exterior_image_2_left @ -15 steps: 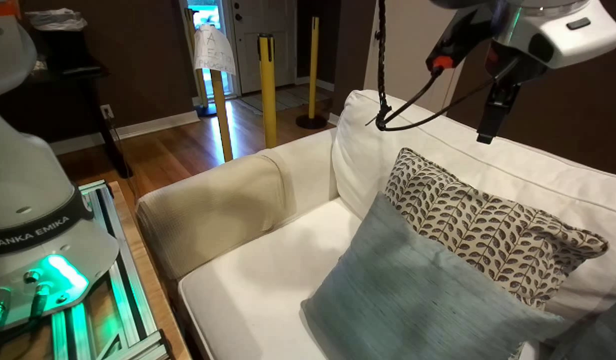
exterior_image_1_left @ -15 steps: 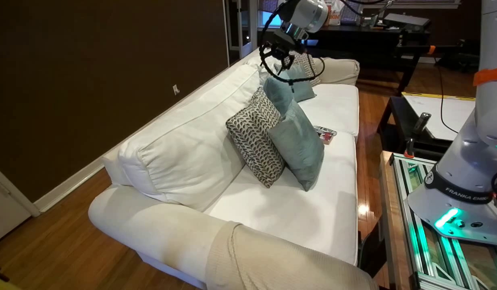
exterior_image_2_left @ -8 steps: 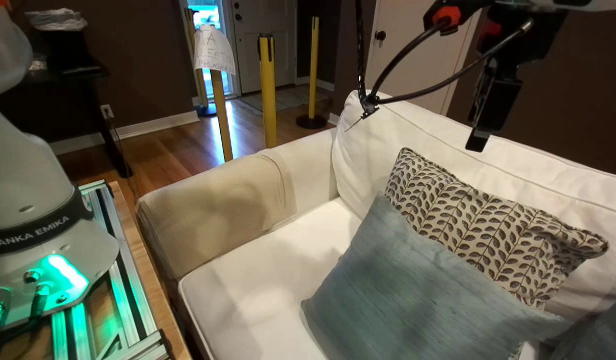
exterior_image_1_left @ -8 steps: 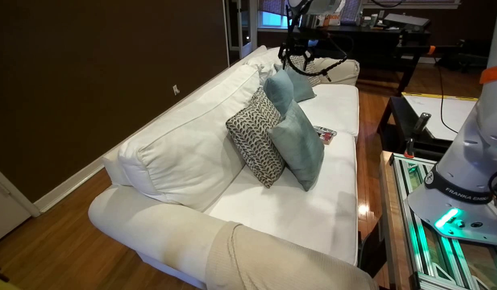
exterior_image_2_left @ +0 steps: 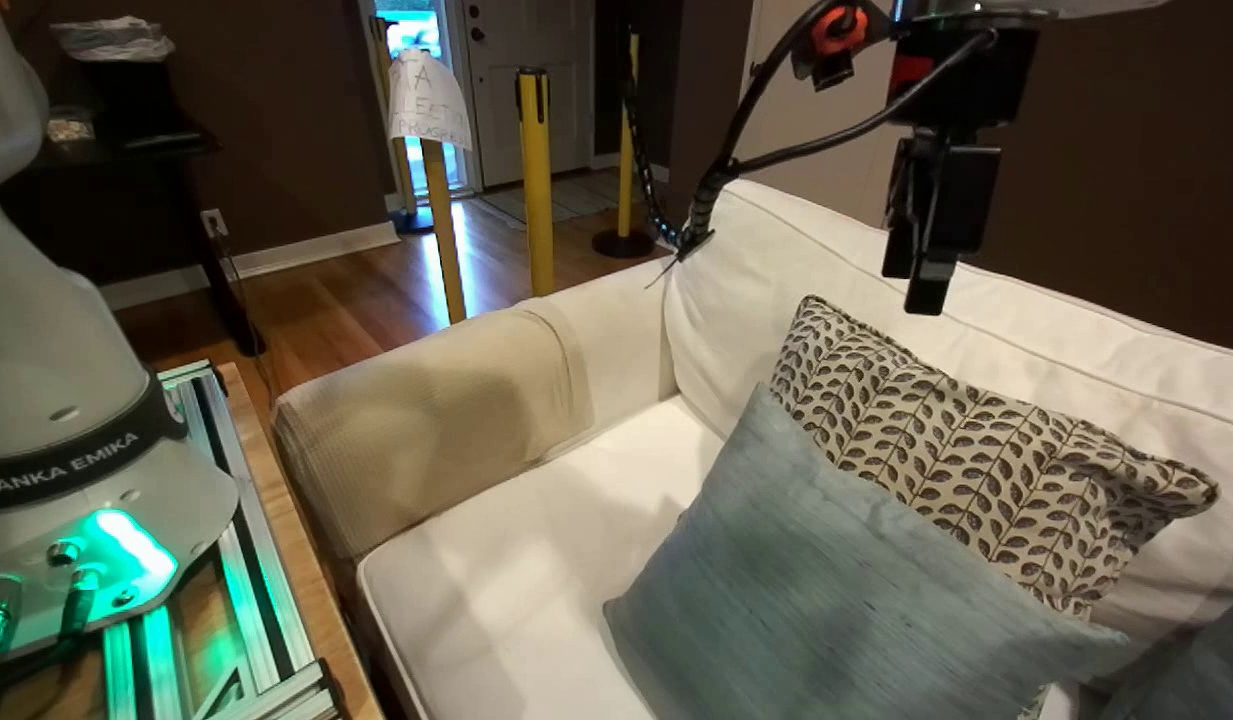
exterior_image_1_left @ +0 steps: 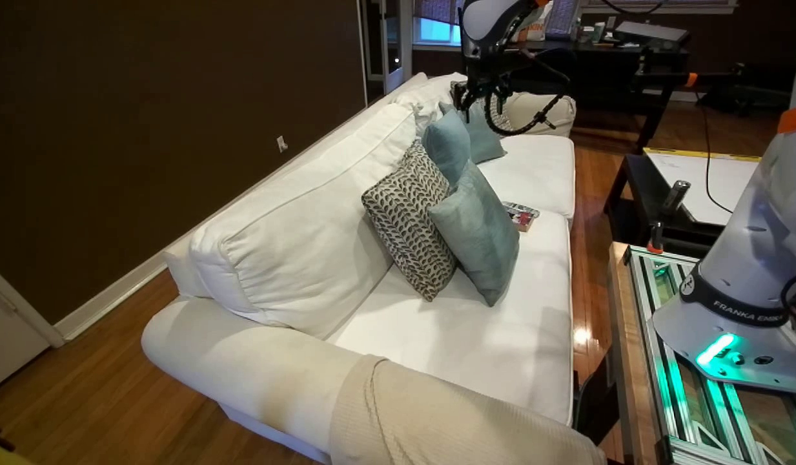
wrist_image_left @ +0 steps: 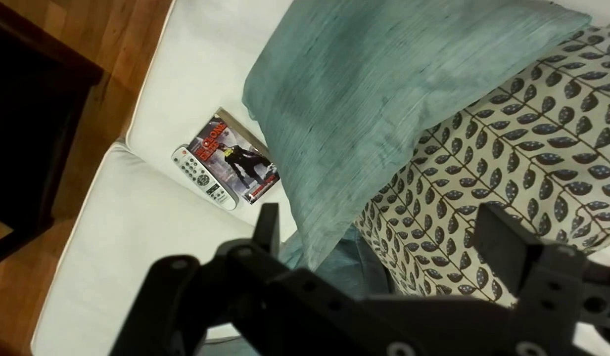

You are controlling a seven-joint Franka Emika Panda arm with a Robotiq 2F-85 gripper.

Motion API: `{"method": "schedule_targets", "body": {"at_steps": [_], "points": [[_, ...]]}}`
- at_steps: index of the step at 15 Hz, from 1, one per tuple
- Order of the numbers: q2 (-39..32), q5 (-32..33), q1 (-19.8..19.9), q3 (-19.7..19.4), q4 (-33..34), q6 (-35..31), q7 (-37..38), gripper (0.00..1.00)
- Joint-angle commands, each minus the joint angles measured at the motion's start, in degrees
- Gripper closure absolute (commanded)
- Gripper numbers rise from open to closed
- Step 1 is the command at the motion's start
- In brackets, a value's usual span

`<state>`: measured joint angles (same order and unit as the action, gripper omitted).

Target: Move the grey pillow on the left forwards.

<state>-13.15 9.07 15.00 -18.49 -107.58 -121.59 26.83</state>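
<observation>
Grey-blue woven cloth is in play: the grey pillow [exterior_image_2_left: 826, 590] is found tilted on the sofa seat [exterior_image_2_left: 526, 550], the worktop here, propped back against the patterned pillow [exterior_image_2_left: 976, 460], its lower side set back from the seat's front edge and well apart from the corner by the armrest [exterior_image_2_left: 436, 430]. And the claw [wrist_image_left: 385, 237]? Spread wide, with nothing pinched; in both exterior views it is seen hanging higher than the grey pillow and apart from it. In the wrist view the pillow's upper corner, the one farther from the armrest, is framed between the fingers [wrist_image_left: 502, 242], and no contact can be made out.

Now the handling, as judged: a light, soft load is to be expected, easily squashed, hardly breakable. Little slipping is likely on such a streaky weave, yet a shallow bite could be lost as the filling gives. So that upper corner should be taken deep, with the patterned cloth behind kept out of the pinch. From there, a pull towards the front edge seems called for. To be watched as well: the book [wrist_image_left: 235, 158] and the remote [wrist_image_left: 204, 177], lying just beside the pillow's lower side.
</observation>
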Motion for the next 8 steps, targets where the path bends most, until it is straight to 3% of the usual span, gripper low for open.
{"method": "schedule_targets", "body": {"at_steps": [1, 8], "points": [[0.4, 0.36, -0.17, -0.13, -0.35, -0.23, 0.01, 0.0], [1.51, 0.86, -0.18, -0.11, -1.61, -0.51, 0.07, 0.0]]}}
